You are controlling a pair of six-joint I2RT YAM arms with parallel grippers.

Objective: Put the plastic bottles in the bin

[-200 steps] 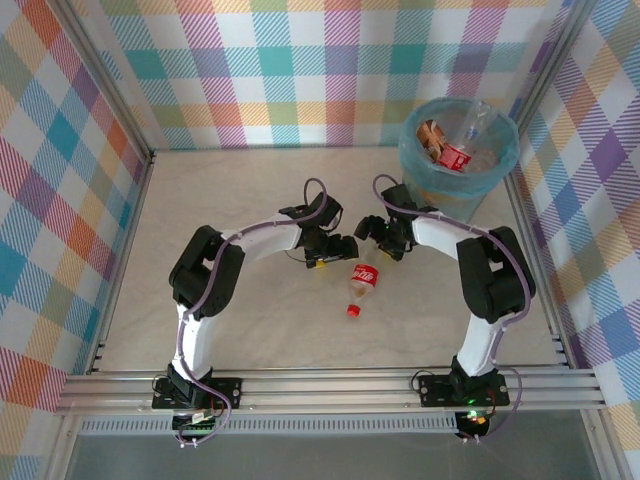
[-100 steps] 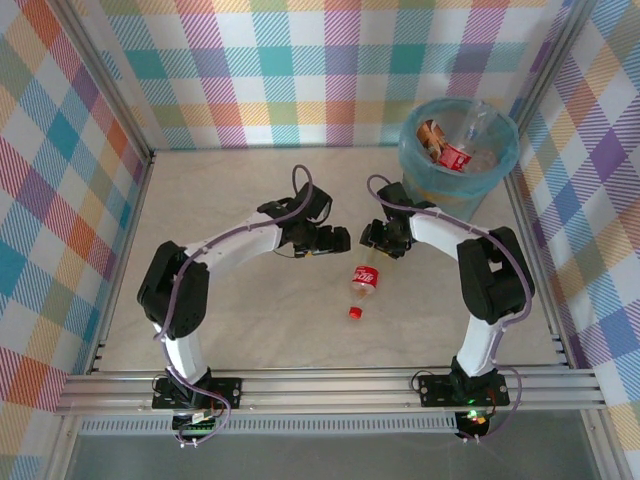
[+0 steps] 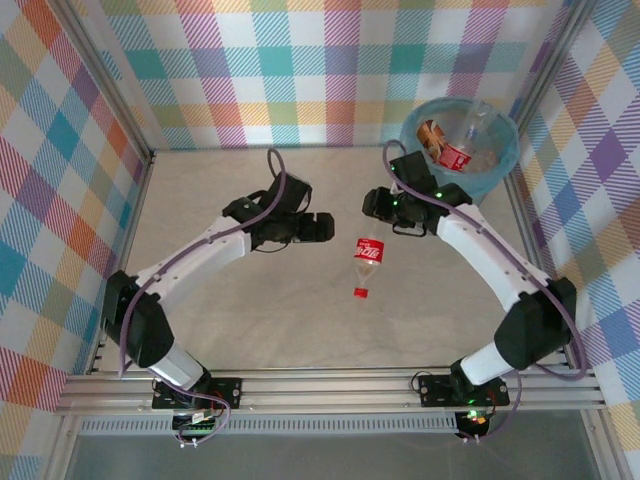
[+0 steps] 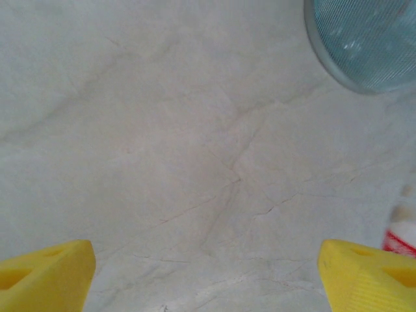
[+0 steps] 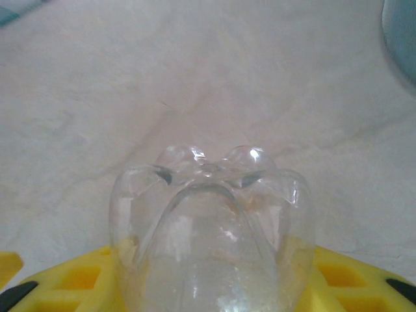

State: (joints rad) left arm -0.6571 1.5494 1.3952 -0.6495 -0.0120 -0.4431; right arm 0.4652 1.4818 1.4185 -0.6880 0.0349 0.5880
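I have the right hand [image 3: 376, 218] closed on the base end of a clear, red-labelled cola bottle [image 3: 366, 258], just short of the bin [image 3: 505, 150]. My left hand [image 4: 207, 276] is spread wide and empty over the desk [image 4: 162, 130].

The overhead camera sits high behind the two arms and looks down and forward. It takes in the whole desk [image 3: 240, 300], with both arm bases along its lower edge and the bin [image 3: 500, 170] in the far right corner. The left wrist camera rides close over the desk and looks out between the yellow fingertips of the left gripper [image 4: 208, 276]. It shares with the overhead view a curve of the bin at its upper right and the bottle [image 4: 404, 227] at its right edge. The right wrist camera is nearest of all, looking along the right gripper [image 5: 208, 286] with that same bottle's clear base close up to the lens.
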